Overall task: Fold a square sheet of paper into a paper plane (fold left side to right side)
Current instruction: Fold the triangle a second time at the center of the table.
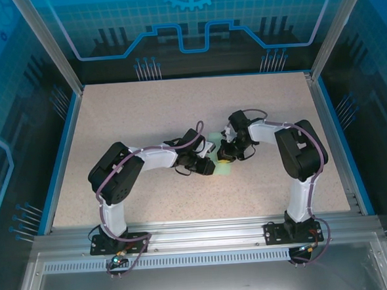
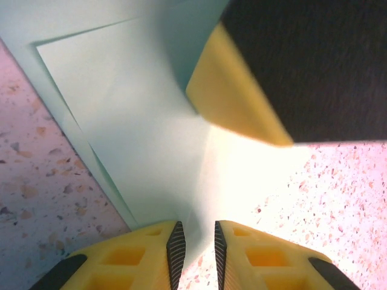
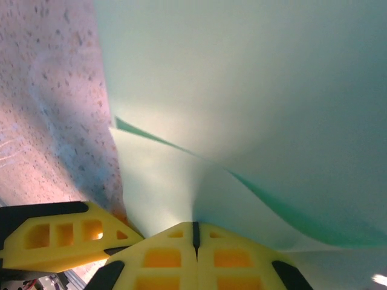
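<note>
Top view: on the speckled table (image 1: 146, 115), the two arms meet at the centre. The square sheet of paper (image 1: 217, 150), pale mint green, lies between them. The left gripper (image 1: 208, 166) comes in from 9 o'clock and the right gripper (image 1: 228, 155) from 2 o'clock.

Left wrist view: its yellow fingers sit at 6 o'clock, slightly apart, with a corner of the partly folded sheet in the gap, not clamped. A yellow finger of the right gripper presses in from 1 o'clock.

Right wrist view: its fingers are closed together at 6 o'clock, apparently pinching the paper where a crease converges. A lifted flap arches toward 4 o'clock.

The fold will likely go best if the pinch stays firm and the edges are matched before the crease is pressed.
</note>
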Controlling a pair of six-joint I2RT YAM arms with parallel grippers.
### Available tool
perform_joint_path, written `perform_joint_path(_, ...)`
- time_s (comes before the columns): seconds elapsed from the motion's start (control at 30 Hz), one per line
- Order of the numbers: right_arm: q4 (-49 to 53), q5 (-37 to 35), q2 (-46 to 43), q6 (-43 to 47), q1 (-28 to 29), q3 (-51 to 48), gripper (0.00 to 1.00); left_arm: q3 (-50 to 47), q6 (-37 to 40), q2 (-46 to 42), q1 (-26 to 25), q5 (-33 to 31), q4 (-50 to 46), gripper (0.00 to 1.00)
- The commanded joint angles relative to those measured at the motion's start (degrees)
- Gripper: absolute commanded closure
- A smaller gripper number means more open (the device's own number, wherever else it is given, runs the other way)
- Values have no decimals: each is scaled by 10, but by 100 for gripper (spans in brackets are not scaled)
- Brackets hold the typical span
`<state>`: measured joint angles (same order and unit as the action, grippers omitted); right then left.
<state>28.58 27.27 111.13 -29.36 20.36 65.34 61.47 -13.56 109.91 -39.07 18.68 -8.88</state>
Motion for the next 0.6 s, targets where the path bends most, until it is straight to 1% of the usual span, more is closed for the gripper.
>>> perform_joint_path(0.0, 30, -54, 19, 21, -29, 17, 96, -26, 5, 51, -9, -42, -62, 73)
perform_joint_path(0.37, 53, -70, 23, 44, -68, 28, 95, -27, 4, 46, -8, -41, -61, 73)
perform_joint_path(0.57, 54, -69, 29, 47, -69, 26, 95, -17, 5, 37, -8, -37, -67, 73)
